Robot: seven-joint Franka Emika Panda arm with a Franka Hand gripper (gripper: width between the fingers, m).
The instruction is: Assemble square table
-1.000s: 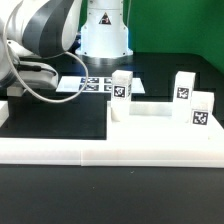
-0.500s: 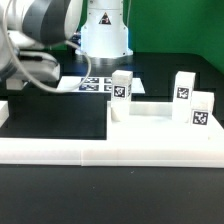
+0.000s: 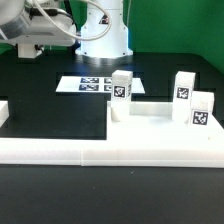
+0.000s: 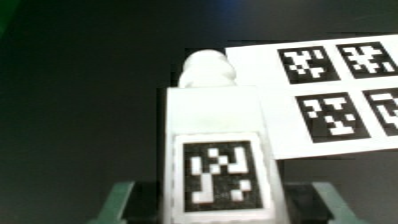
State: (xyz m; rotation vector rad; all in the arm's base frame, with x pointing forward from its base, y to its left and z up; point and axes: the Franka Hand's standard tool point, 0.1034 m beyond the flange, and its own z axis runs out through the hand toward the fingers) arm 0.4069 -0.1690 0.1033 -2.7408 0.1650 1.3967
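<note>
The small white plastic block leg [image 4: 217, 150] sits clamped lengthwise in the hand [image 4: 217, 195], carried above the black bench [image 3: 40, 110]. The big white square tabletop [image 3: 165, 128] probably awaits it, three legs standing there. Only black-and-white tags, no readable writing.

The arm [image 3: 40, 25] is seen raised at the exterior view's upper left. The pincer [image 4: 214, 205] is closed on a tagged white leg [image 4: 217, 130], one finger [image 4: 121, 203] pressed against each side.

White rounded arm [image 3: 40, 25] with black joints and cable — dull-green fingertips [image 4: 125, 200].
</note>
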